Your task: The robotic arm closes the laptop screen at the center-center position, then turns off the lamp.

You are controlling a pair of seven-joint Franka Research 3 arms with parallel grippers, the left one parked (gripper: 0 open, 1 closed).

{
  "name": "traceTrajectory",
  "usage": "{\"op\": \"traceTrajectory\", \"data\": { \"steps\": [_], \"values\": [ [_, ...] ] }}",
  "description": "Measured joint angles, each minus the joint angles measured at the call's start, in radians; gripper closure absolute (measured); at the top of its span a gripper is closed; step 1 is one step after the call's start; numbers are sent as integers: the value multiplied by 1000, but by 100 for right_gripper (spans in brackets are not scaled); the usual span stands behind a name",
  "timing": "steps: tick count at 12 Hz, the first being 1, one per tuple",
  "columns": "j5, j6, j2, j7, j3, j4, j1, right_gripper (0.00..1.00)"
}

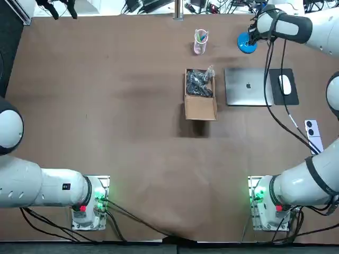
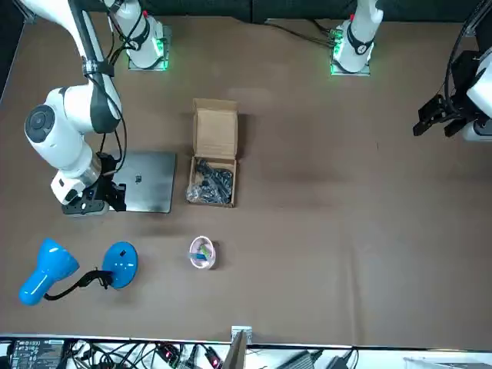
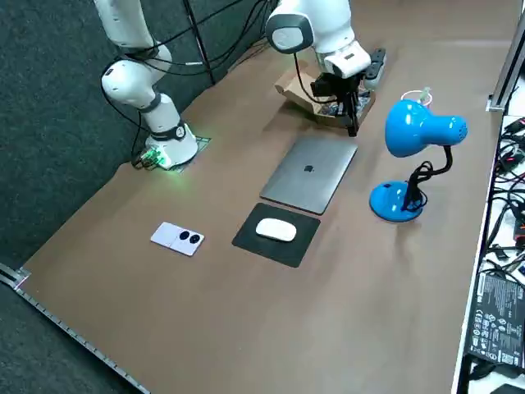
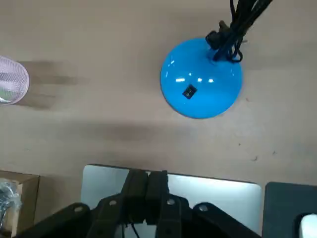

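The silver laptop [image 1: 248, 86] [image 2: 146, 181] [image 3: 310, 172] lies on the table with its lid down flat. My right gripper [image 4: 147, 176] [image 2: 108, 196] [image 3: 353, 119] hovers over the laptop's far edge, fingers shut with nothing between them. Just beyond it stands the blue lamp, its round base [image 4: 201, 78] [image 1: 247, 43] [image 2: 120, 263] carrying a small black switch [image 4: 188, 92]. The lamp head [image 3: 418, 127] [image 2: 42, 269] leans out on a black neck. In the top view my arm hides the lamp head.
An open cardboard box [image 1: 200, 95] with black parts sits left of the laptop. A pink cup [image 1: 201, 41] stands behind the box. A white mouse [image 1: 285, 84] rests on a black pad to the laptop's right, and a phone [image 1: 313, 129] lies nearer the base.
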Motion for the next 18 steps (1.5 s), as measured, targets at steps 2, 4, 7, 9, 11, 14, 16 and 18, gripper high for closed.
{"op": "traceTrajectory", "data": {
  "steps": [2, 4, 7, 9, 11, 14, 16, 18],
  "values": [
    [-9, 0, 0, 0, 0, 5, 3, 98],
    [-10, 0, 1, 0, 0, 6, 6, 98],
    [-10, 0, 17, 2, 0, 25, 10, 98],
    [-38, 0, 44, 25, 0, 58, 13, 98],
    [-85, 0, 74, 73, 0, 90, 16, 98],
    [-140, -10, 106, 151, 0, 127, 38, 98],
    [-223, -48, 136, 254, 0, 172, 69, 98],
    [-265, -79, 165, 293, 0, 217, 82, 98]
  ]
}}
